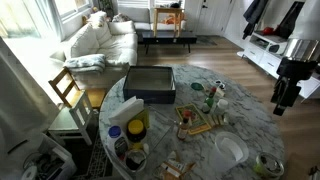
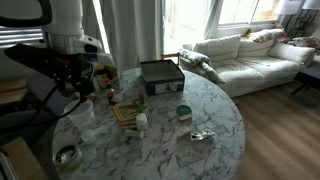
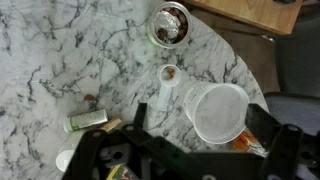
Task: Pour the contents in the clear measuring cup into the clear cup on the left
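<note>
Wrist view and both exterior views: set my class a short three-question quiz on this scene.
1. True or false: the pincer is shut on something.
2. Pick one: the table top looks like A plain wood, B white marble, C green felt.
3. Fill in: behind the table, in both exterior views, stands a white ____.
Key: 1 false, it is open and empty; 2 B; 3 sofa.
</note>
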Action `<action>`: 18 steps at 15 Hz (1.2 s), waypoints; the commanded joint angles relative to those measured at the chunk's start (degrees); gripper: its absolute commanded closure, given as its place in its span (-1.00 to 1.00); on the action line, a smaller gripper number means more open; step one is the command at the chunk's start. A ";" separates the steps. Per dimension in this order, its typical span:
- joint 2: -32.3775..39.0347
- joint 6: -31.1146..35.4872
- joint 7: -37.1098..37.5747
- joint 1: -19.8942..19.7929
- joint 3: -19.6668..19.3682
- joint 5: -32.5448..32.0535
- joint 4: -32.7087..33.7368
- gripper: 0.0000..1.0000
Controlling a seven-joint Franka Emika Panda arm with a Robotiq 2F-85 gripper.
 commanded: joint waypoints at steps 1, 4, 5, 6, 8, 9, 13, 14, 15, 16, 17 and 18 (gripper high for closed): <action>0.15 -0.08 -0.42 -1.09 1.00 0.46 0.06 -1.00; 0.15 -0.08 -0.42 -1.09 1.00 0.46 0.06 -1.00; 0.15 -0.08 -0.42 -1.09 1.00 0.46 0.06 -1.00; 0.15 -0.08 -0.42 -1.09 1.00 0.46 0.06 -1.00; 0.15 -0.08 -0.42 -1.09 1.00 0.46 0.06 -1.00; 1.29 -1.27 -0.13 -1.13 0.77 0.77 0.50 -1.00; 7.95 7.05 8.32 -5.56 -0.97 1.48 -2.91 -1.00; 9.89 9.16 9.65 -6.47 -1.27 1.95 -3.31 -1.00; 11.77 12.02 10.75 -7.39 -1.65 2.48 -4.43 -1.00; 13.79 14.14 12.04 -8.12 -1.81 3.26 -5.13 -1.00; 15.97 16.30 13.26 -8.65 -1.95 4.61 -5.60 -1.00; 18.15 18.00 14.03 -8.95 -2.10 6.69 -5.78 -1.00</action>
